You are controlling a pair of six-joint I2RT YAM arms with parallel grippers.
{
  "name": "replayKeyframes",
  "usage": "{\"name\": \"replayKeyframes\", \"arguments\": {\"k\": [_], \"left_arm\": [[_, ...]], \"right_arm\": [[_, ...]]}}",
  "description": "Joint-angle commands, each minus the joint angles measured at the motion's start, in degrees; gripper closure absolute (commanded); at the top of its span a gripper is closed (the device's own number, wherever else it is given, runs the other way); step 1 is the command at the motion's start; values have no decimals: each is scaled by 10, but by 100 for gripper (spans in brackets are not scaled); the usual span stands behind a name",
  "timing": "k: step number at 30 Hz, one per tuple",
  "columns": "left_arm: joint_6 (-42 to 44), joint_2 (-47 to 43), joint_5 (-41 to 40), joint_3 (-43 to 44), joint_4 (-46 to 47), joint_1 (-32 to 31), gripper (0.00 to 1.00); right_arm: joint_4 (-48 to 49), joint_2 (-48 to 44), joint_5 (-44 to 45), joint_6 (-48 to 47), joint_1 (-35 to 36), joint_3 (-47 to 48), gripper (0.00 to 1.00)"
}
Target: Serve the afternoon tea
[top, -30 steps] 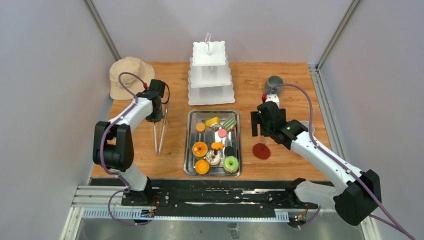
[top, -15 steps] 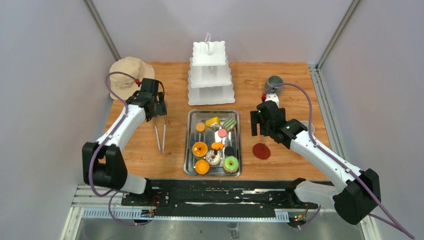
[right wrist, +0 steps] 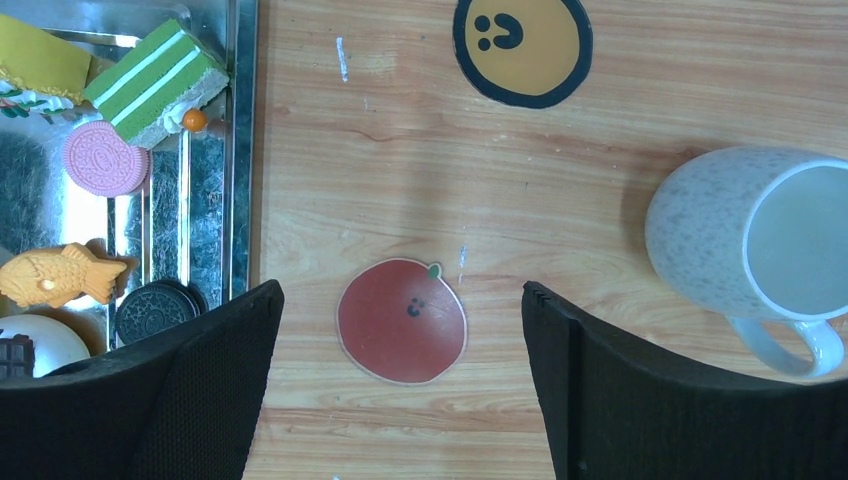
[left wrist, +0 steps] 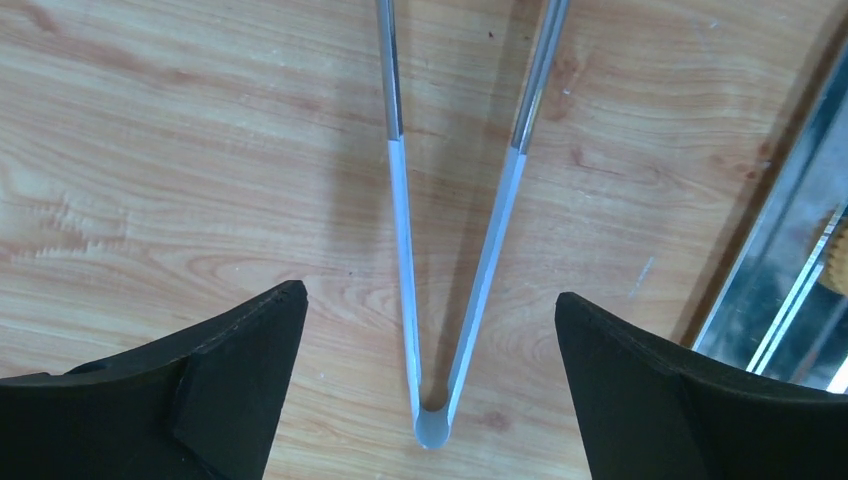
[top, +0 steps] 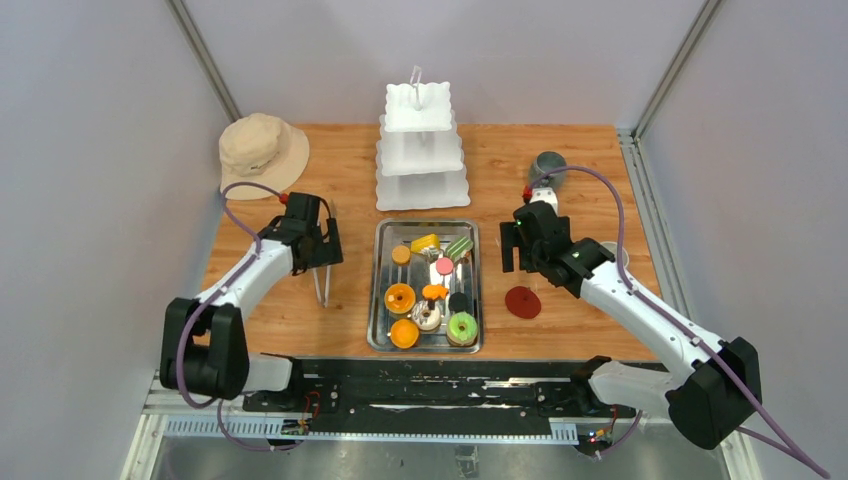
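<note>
Wood table [top: 560, 160]: pastries [top: 400, 297] sit in the middle tray [top: 377, 280], with the white mug [right wrist: 740, 235] to the right. Your left gripper [left wrist: 425, 295] is spread wide around the tongs [left wrist: 497, 215], gripping nothing. Your right gripper [right wrist: 400, 295] hangs open over a red coaster [right wrist: 402, 320].

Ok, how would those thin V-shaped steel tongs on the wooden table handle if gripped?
The thin V-shaped steel tongs look springy: two slim arms joined only at the bend, so a squeeze probably closes them. Their polished metal may slip in a grip. Lying flat on the wooden table, they would likely slide, not roll.
</note>
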Motion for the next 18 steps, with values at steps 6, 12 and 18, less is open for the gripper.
{"name": "replayKeyframes", "arguments": {"k": [6,12,18], "left_arm": [[16,126,-2,33,50,0,2],[20,162,2,41,72,2,2],[16,191,42,46,95,18,14]], "right_arm": [[-3,-23,-5,14,3,-11,12],[-3,-28,2,9,3,-14,12],[3,-19,3,5,4,-12,12]]}}
